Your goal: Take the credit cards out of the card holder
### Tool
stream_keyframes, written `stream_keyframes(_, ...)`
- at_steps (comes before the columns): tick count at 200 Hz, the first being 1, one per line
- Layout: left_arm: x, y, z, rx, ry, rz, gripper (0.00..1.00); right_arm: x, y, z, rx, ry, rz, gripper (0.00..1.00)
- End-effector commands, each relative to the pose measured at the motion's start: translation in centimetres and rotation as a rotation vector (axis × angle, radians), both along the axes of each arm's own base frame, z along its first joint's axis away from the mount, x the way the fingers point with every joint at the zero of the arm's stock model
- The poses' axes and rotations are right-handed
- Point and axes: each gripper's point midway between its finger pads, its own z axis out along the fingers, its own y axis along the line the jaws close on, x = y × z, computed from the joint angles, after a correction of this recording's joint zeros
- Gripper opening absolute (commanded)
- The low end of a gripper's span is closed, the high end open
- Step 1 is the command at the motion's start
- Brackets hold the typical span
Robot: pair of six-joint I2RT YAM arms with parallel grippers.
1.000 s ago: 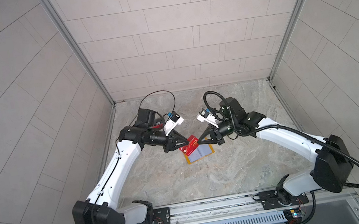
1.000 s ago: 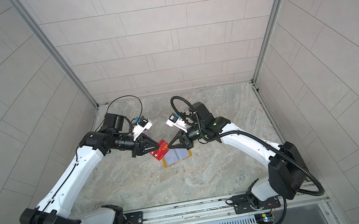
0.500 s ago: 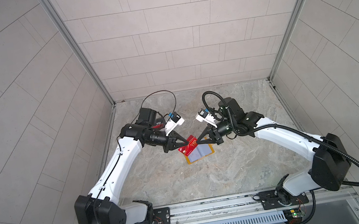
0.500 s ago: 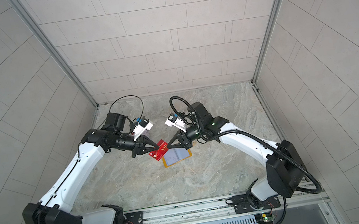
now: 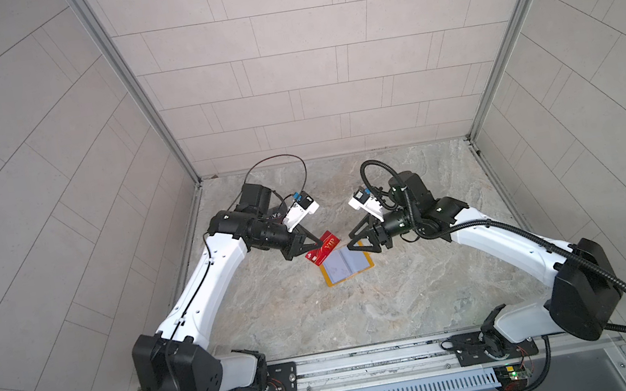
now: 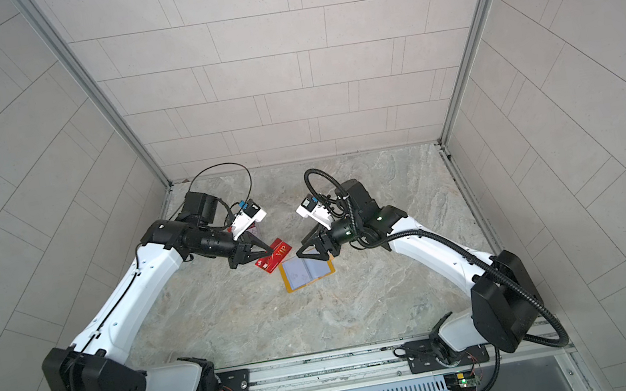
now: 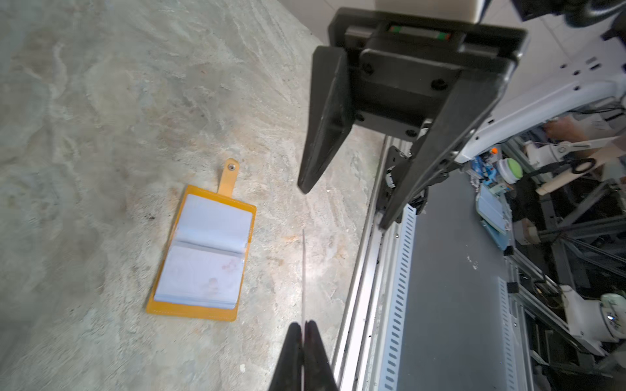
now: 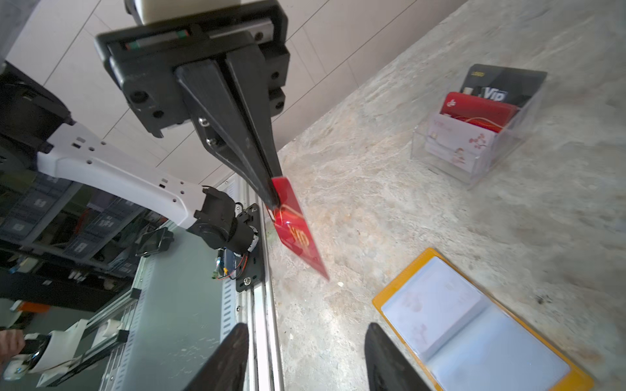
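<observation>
One card out: left pincer (image 8: 275,200) pinches red card (image 8: 295,231) above worktop, beside holder (image 7: 189,312), which lies open mid-worktop. Right pincer (image 8: 306,327) spread, empty, near holder. White card (image 7: 203,276) in sleeve. Nxt, prob: set red down, pull white w/ holder pinned.

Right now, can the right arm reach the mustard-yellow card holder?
Probably yes: the right claw hangs open beside the mustard-yellow card holder, and the left claw holds the red plastic card aside.

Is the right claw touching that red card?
Apart: the right wrist view shows the open right gripper well short of the red card, which the left gripper pinches.
</observation>
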Motion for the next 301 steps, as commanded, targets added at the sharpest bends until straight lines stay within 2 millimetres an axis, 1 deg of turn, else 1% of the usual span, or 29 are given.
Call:
stream_keyframes(1,2.8,2.7,0.1,0.129,-0.122,0.125,0.00,0.9,-1.4,-0.1,-0.046,-0.077,-0.078,0.60)
stream_keyframes(9,3.8,3.8,-0.3,0.179,-0.149,0.170,0.00,1.1,-1.7,-0.2,-0.055,-0.083,-0.093,0.60)
stream_keyframes(22,4.8,5.3,-0.7,0.256,-0.191,0.204,0.00,1.3,-2.0,-0.7,-0.071,-0.089,-0.111,0.60)
stream_keyframes(34,5.5,6.3,-0.8,0.307,-0.230,0.212,0.00,1.5,-2.3,-1.1,-0.087,-0.092,-0.128,0.60)
stream_keyframes(49,6.4,7.1,-1.1,0.362,-0.276,0.200,0.00,1.6,-2.6,-1.5,-0.102,-0.092,-0.137,0.60)
stream_keyframes(54,6.9,7.5,-1.2,0.386,-0.291,0.209,0.00,1.6,-2.7,-1.7,-0.106,-0.093,-0.139,0.60)
stream_keyframes(81,8.7,8.4,-2.2,0.480,-0.351,0.173,0.00,1.8,-3.0,-2.7,-0.125,-0.087,-0.153,0.60)
stream_keyframes(103,9.5,9.5,-3.5,0.586,-0.384,0.077,0.00,1.8,-3.3,-3.3,-0.133,-0.086,-0.160,0.60)
stream_keyframes(119,10.1,9.7,-3.7,0.591,-0.388,0.023,0.00,1.8,-3.5,-3.7,-0.142,-0.082,-0.168,0.60)
stream_keyframes(130,11.0,10.1,-3.9,0.594,-0.401,0.009,0.00,1.8,-3.6,-3.9,-0.146,-0.079,-0.171,0.60)
stream_keyframes(164,13.6,11.7,-5.4,0.671,-0.408,-0.048,0.00,1.8,-4.0,-4.4,-0.155,-0.075,-0.185,0.60)
stream_keyframes(205,16.1,12.0,-7.1,0.632,-0.404,-0.063,0.00,1.6,-4.6,-5.0,-0.165,-0.066,-0.199,0.60)
stream_keyframes(241,17.3,11.8,-8.1,0.600,-0.394,-0.098,0.00,2.0,-5.6,-5.5,-0.187,-0.073,-0.234,0.60)
stream_keyframes(270,18.4,11.9,-9.3,0.583,-0.370,-0.103,0.00,2.2,-6.0,-5.4,-0.186,-0.077,-0.247,0.60)
stream_keyframes(301,19.1,11.6,-10.7,0.570,-0.352,-0.140,0.00,2.1,-6.4,-5.4,-0.193,-0.084,-0.256,0.60)
